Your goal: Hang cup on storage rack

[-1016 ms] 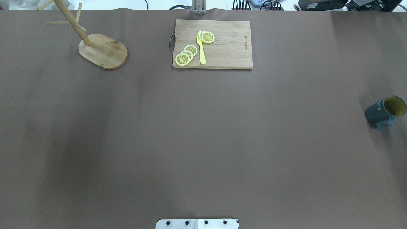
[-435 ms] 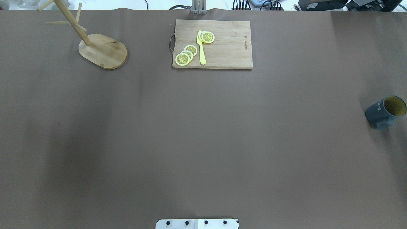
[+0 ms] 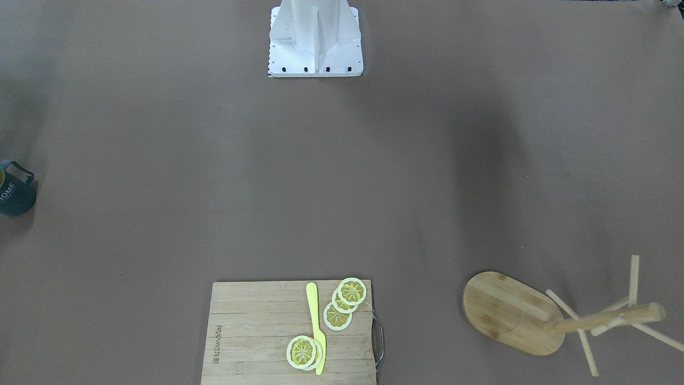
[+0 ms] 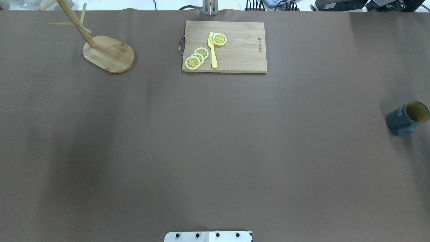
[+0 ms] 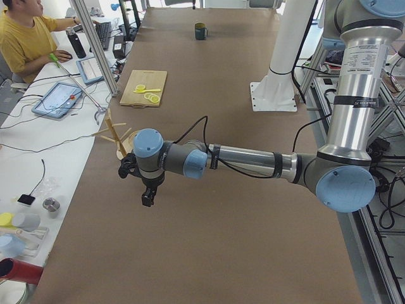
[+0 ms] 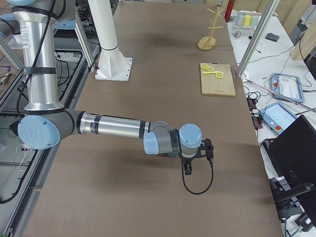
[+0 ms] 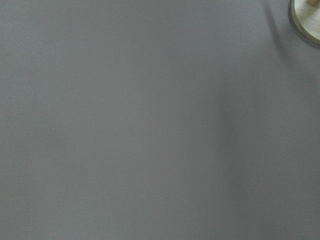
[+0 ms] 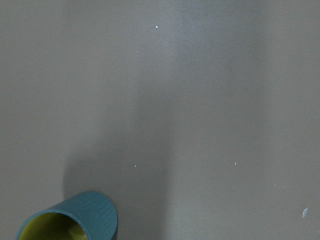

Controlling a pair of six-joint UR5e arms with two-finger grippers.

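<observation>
front-facing view: nothing of the task is done yet, as i read it. the cup [image 3: 13, 188] stands on the table [image 3: 342, 176] at the view's left edge, partly cut by the frame, on my right arm's side. the storage rack [image 3: 507, 313] is well apart from it, toward the far corner on my left arm's side, pegs bare. the cutting board [image 3: 256, 331] with its lemon slices lies between them along the far edge

overhead view: the cup [image 4: 407, 118] is upright, its handle turned toward the robot. the broad middle of the table is bare brown cover, so i judge the carry across has plenty of room if i keep short of the board

left side view: the left gripper [image 5: 147, 195] hangs pointing down over the table, well short of the rack; i cannot tell whether its fingers are spread or pressed together. i judge it is clear of the pegs

right side view: the right gripper [image 6: 187, 168] hangs over the table near the right end; i cannot tell its fingers' state here either, and i cannot find the cup

left wrist view: bare table, a sliver of the rack's base in the top right corner, no fingers

right wrist view: only the cup's blue side, rim and yellow inside, low in the left corner, so i judge the gripper is off to one side of it. reaching, gripping, carrying and hooking the handle on a peg are all left
</observation>
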